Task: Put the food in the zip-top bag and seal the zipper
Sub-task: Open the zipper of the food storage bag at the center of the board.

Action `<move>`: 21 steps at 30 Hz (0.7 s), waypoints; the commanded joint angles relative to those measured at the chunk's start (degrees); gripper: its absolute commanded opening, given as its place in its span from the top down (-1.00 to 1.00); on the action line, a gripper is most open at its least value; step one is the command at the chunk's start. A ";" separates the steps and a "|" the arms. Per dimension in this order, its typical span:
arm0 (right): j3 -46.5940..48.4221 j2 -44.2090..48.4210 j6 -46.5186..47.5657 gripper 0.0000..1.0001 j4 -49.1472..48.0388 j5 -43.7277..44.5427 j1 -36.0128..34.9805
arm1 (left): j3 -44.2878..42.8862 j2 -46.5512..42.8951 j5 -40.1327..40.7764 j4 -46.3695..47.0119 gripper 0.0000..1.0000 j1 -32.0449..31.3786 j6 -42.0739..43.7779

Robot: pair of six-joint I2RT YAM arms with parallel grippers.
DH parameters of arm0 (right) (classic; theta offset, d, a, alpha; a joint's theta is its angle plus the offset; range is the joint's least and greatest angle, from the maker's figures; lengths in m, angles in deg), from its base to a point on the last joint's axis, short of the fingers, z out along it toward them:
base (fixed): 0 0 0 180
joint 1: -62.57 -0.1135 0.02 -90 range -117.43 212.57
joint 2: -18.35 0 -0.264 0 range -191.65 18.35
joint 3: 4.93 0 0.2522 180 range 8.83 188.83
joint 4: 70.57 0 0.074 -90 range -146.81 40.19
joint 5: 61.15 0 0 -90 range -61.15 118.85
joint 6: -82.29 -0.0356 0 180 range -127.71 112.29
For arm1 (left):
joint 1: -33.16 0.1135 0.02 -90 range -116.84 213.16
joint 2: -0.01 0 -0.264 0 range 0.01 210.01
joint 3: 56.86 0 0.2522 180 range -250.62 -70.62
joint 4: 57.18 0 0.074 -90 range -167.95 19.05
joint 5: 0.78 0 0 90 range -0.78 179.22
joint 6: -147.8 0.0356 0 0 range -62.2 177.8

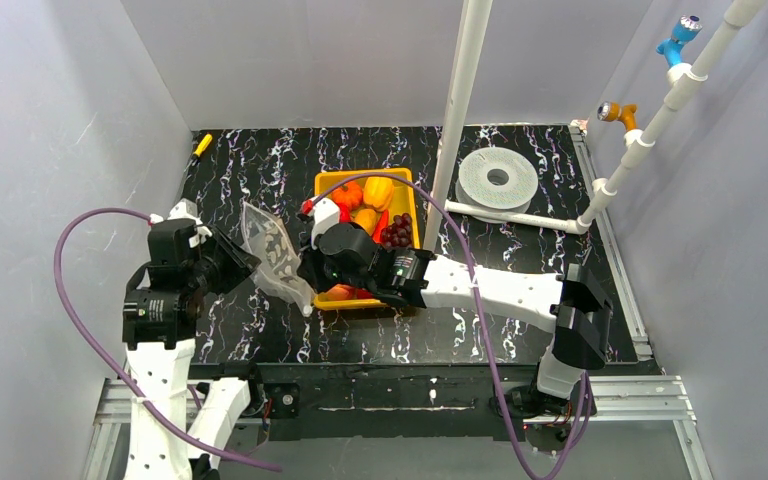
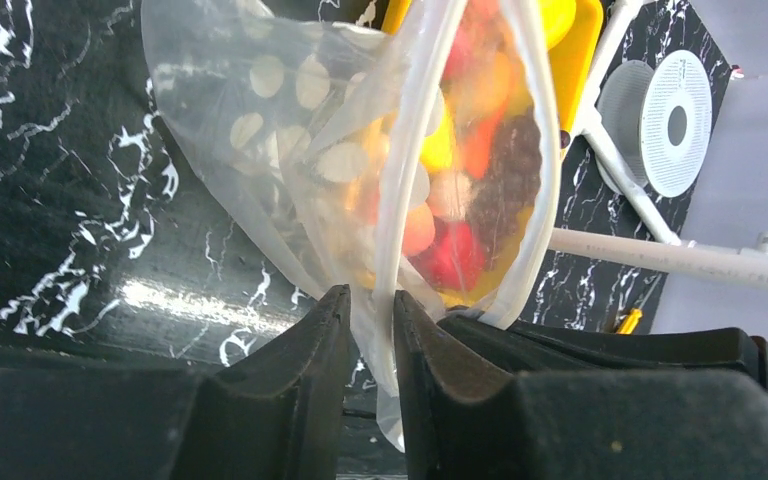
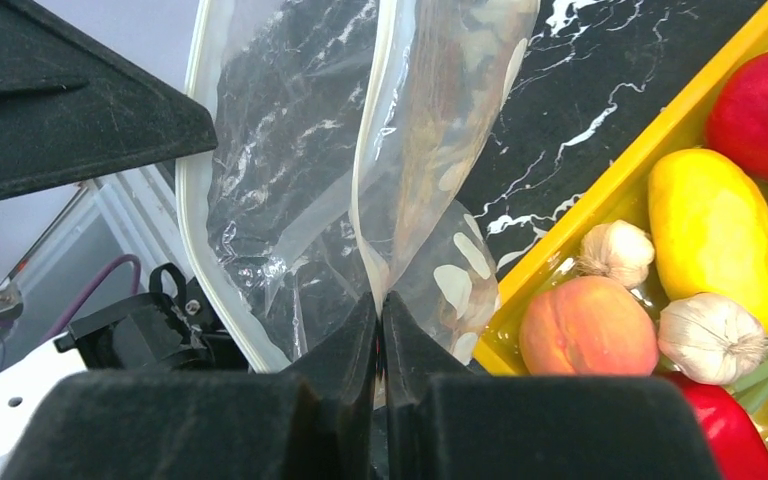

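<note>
We hold the clear, crinkly plastic zip-top bag (image 1: pixel 275 255) in the air between both arms, above the black marbled tabletop (image 1: pixel 250 160) and just left of the yellow rectangular plastic tray (image 3: pixel 640 178). The left claw (image 2: pixel 370 322) is pinched on one lip at the mouth. The right claw (image 3: pixel 380 335) is pressed together on the film of the other lip. The white press-seal zipper strip (image 2: pixel 410 150) parts into two bands, so the mouth gapes wide open. The glossy toy fruits and vegetables (image 3: pixel 710 240) all lie in the tray, as far as we can see. The colours in the left wrist view show through the film.

We judge the bag feather-light, limp and slippery. It will sag and fold wherever it is unsupported, so the stiffer zipper band is the place to grip. From above, its long axis runs diagonally, far-left to near-right. Whether the mouth faces up or toward the tray we cannot tell.
</note>
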 commanded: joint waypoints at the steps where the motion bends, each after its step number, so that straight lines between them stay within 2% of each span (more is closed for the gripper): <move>1: 1.22 1.20 -1.16 0.77 -3.51 -3.92 0.08 | -0.11 -0.33 1.60 0.79 0.58 -0.07 6.01; 5: 2.52 0.00 -3.48 0.75 -4.72 -8.44 0.62 | -2.79 0.72 2.85 -0.93 0.58 -0.11 10.35; 10: 3.37 -1.17 -8.86 0.75 -6.69 -14.56 2.34 | -4.28 0.65 2.72 -2.11 0.35 -0.08 11.68; 12: 4.07 -1.57 -9.48 0.76 -8.15 -16.59 2.70 | -3.32 0.27 1.06 -1.61 0.33 -0.10 10.88; 14: 4.63 -1.98 -10.04 0.76 -8.23 -16.81 2.78 | -2.12 -0.01 0.09 -1.29 0.38 -0.07 10.52; 20: 4.46 -2.66 -15.14 0.77 -11.70 -20.34 3.63 | -3.75 0.97 0.59 -2.14 0.75 -0.09 13.12; 21: 4.52 -2.96 -16.09 0.77 -12.48 -21.10 3.85 | -4.24 1.26 0.52 -2.32 0.73 -0.14 13.57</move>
